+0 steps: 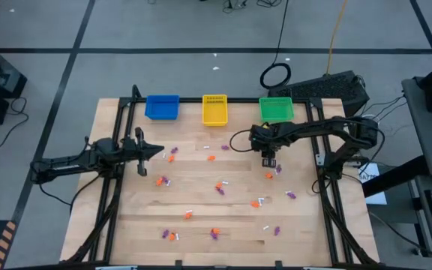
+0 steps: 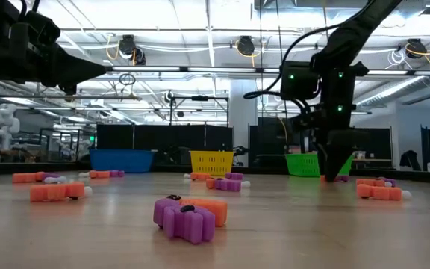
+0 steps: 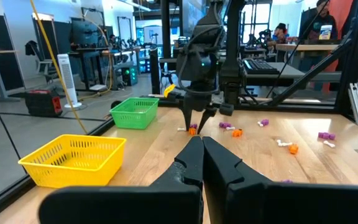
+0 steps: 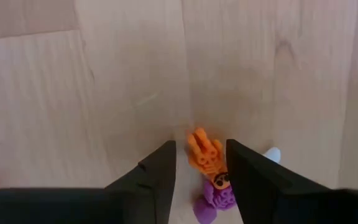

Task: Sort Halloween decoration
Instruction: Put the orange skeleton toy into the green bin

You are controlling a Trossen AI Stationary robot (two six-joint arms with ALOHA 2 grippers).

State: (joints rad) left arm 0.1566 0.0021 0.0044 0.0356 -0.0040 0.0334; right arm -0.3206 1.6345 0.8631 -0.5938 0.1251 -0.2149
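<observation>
You've got a light wood-grain desk (image 1: pixel 126 217) with three baskets in a row: blue basket (image 1: pixel 162 106), yellow basket (image 1: pixel 214 109), green basket (image 1: pixel 276 109). The trinkets (image 1: pixel 217 187) scattered around are orange, purple and white. Between your right gripper's (image 4: pixel 201 165) black fingers you see an orange trinket (image 4: pixel 205 154) with a purple trinket (image 4: pixel 217 196) touching it.

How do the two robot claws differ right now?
The right gripper points straight down at the table, its fingers apart around a small orange trinket; the left gripper lies level above the table's left side, its fingers pressed together on nothing. The right one is among the trinkets, the left away from them. Both are dark, two-fingered claws.
</observation>
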